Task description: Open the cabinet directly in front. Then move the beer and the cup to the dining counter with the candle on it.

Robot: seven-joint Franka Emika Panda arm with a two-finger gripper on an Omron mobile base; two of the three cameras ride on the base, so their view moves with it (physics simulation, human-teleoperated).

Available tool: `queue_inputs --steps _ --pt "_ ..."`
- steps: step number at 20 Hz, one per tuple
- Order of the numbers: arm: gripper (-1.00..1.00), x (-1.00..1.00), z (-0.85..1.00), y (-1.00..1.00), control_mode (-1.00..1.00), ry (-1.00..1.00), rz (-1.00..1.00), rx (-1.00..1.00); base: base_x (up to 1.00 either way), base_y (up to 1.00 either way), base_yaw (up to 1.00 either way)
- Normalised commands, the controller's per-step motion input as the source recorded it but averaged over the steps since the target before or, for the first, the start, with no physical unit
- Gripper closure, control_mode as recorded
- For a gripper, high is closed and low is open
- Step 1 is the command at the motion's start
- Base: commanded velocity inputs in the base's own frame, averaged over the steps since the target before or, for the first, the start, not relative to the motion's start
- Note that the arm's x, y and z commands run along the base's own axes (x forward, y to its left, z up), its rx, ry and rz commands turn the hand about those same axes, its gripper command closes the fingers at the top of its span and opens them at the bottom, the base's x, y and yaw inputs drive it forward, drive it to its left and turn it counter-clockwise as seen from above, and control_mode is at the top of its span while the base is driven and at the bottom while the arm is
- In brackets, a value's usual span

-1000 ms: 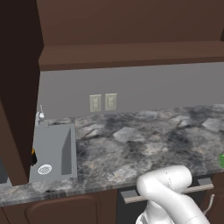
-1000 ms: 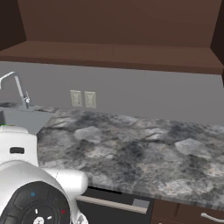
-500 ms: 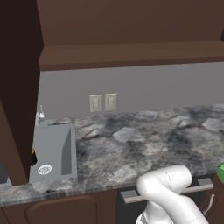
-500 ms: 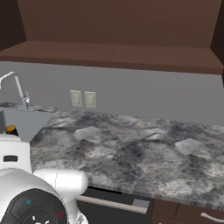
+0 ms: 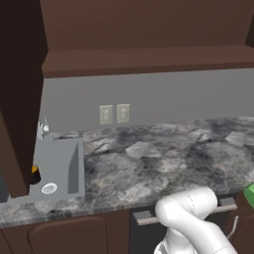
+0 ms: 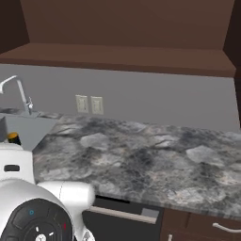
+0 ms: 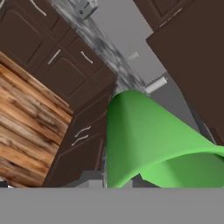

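**Gripper clamped on green cup, low beside the worktop**

Gripper fingers hidden in the hand view behind the cup [image 7: 148, 144], closed tight, with the cup sitting right against the camera as held. Cup bright green, plain and tapered, lying tilted across the hand view, its narrow closed end toward the upper left and its wide open mouth toward the lower right. Behind it, dark brown low cabinets [image 7: 65, 65] with silver handles, a wood-plank floor [image 7: 22, 131], a strip of marbled stone and a grey wall, all rolled steeply with the hand.

A sliver of the same green at the right edge of the left base view [image 5: 250, 193], just off the front edge of the marbled worktop [image 5: 163, 158]. White arm [image 5: 191, 221] bent low in front of that edge. Grey sink [image 5: 57, 166] set into the worktop at the left, with a tap at its back and a black-and-orange cylinder [image 5: 33, 174] by its near corner. Two pale wall sockets [image 5: 114, 114] on the grey wall. Cabinet [image 5: 149, 54] overhead, dark brown, its door [image 5: 17, 94] swung out at the left. Whether anything stands inside it, impossible to tell from this low angle.
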Motion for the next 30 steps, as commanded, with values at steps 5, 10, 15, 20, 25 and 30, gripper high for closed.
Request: queue_inputs --steps 5,10,15,20,25,30 --pt "1.0 0.0 0.0 0.0 1.0 0.0 0.0 0.0 -1.0 -0.55 0.0" --pt "1.0 0.0 0.0 0.0 1.0 0.0 0.0 0.0 -0.62 -0.13 0.09" --pt "1.0 0.0 0.0 0.0 1.0 0.0 0.0 0.0 -0.05 0.1 0.47" --pt "1.0 0.0 0.0 0.0 1.0 0.0 0.0 0.0 0.02 0.0 0.68" --pt "1.0 0.0 0.0 0.0 1.0 0.0 0.0 0.0 0.12 0.0 0.75" --pt "1.0 0.0 0.0 0.0 1.0 0.0 0.0 0.0 0.06 0.0 0.82"
